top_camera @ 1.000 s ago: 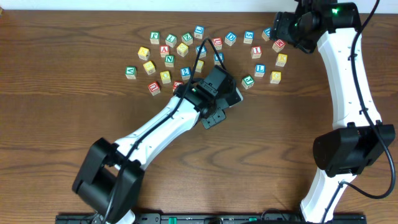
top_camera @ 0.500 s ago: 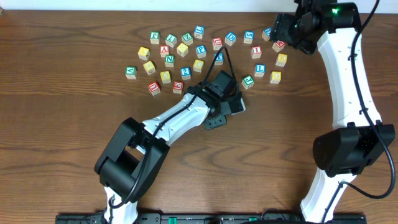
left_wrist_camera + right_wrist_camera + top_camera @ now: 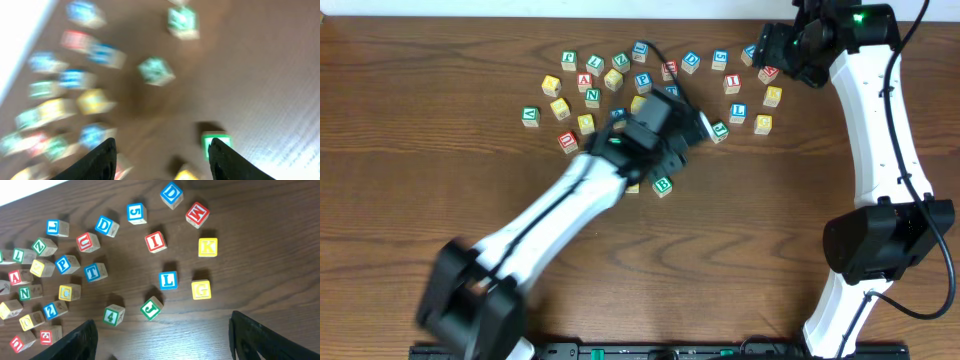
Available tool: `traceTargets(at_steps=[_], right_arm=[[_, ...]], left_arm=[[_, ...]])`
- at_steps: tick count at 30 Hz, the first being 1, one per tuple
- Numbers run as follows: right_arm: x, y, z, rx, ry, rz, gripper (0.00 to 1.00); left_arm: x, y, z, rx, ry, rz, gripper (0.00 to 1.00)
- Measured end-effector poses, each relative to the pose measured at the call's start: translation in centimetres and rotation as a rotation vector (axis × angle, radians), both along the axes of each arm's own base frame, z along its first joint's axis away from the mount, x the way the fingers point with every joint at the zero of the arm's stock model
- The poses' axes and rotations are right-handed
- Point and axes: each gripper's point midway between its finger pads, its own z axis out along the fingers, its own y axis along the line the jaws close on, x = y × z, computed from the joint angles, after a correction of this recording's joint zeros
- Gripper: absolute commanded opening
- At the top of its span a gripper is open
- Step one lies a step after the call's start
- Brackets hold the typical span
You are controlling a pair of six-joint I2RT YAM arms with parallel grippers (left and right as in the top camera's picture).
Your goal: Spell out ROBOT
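Both pairs of jaws stand spread, with nothing between them. The left gripper (image 3: 162,152) hangs over the near edge of the scattered letter blocks (image 3: 592,96), and its wrist view is heavily blurred. The right gripper (image 3: 162,330) hangs above the far right end of the scatter.

The green B block (image 3: 663,185) lies on the table (image 3: 420,150) by itself on the near side of the scatter, just below the blurred left wrist. A yellow block (image 3: 632,187) sits just to its left, partly hidden by the arm, its letter unreadable. The blue T block (image 3: 95,272) lies within the scatter, beside a blue P (image 3: 66,264) and below a red U (image 3: 87,242). No R or O can be read.
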Motion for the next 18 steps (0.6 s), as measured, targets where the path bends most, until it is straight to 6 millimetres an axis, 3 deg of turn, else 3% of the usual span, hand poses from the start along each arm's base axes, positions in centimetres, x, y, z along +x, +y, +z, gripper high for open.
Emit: traceTargets(at_steps=[1,3,6,8,13,14,15,18], right_arm=[[-0.1,0.4,0.0,-0.002,0.002,0.011,0.80],[-0.5,1.7,-0.1,-0.012,0.009,0.056,0.82],[-1.7,4.8,-0.6,-0.040,0.035,0.168,0.85],[-2.4,6.2,-1.0,-0.056,0.051,0.221,0.85],[-5.1,11.1,-3.2,-0.095,0.121,0.388,0.84],[-5.7,11.9,-3.8,-0.102,0.138,0.415,0.84],[-6.7,13.0,-5.0,-0.113,0.173,0.453,0.83],[-8.6,14.3,-7.8,-0.135,0.248,0.501,0.83]], left_arm=[[0.9,1.7,4.3,-0.089,-0.059,0.091,0.64],[1.8,4.7,8.5,-0.209,-0.099,0.247,0.68],[2.2,9.9,11.3,-0.311,-0.094,0.463,0.69],[1.8,12.3,11.3,-0.326,-0.057,0.549,0.69],[1.1,20.6,9.4,-0.328,0.058,0.853,0.73],[1.0,21.4,9.3,-0.334,0.068,0.888,0.76],[1.1,22.2,9.2,-0.344,0.070,0.918,0.85],[1.0,22.4,9.2,-0.355,0.077,0.937,0.85]])
